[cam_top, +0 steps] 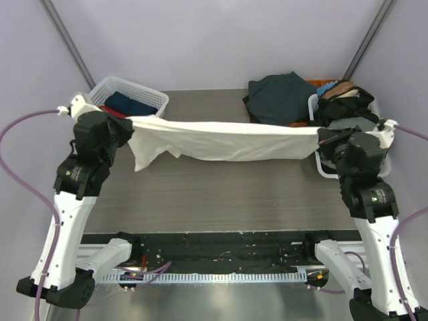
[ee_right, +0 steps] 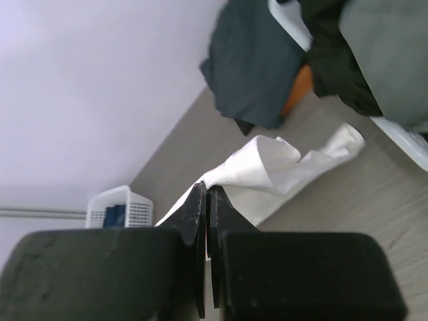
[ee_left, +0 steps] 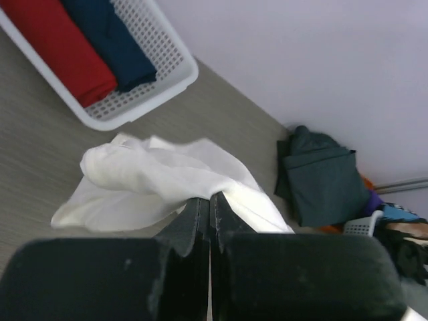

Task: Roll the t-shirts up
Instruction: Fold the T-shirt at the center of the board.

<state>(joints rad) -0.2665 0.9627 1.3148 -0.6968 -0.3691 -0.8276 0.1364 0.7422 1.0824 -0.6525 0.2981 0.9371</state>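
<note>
A cream-white t-shirt [cam_top: 221, 140] hangs stretched in the air between my two grippers, above the table. My left gripper [cam_top: 128, 127] is shut on its left end, and the cloth bunches out from the fingertips [ee_left: 209, 199] in the left wrist view as the t-shirt [ee_left: 160, 177]. My right gripper [cam_top: 322, 137] is shut on the right end; the same cloth [ee_right: 281, 170] spreads from its tips [ee_right: 206, 190]. No print shows on the shirt. A rolled red t-shirt [ee_left: 63, 47] and a navy one [ee_left: 110, 37] lie in the left basket [ee_left: 144, 97].
A white lattice basket [cam_top: 144, 90] stands at the back left. A second white basket [cam_top: 328, 170] at the right is heaped with dark clothes [cam_top: 344, 103]. A dark green garment [cam_top: 277, 97] lies on the table beside it. Pale lilac walls close in behind.
</note>
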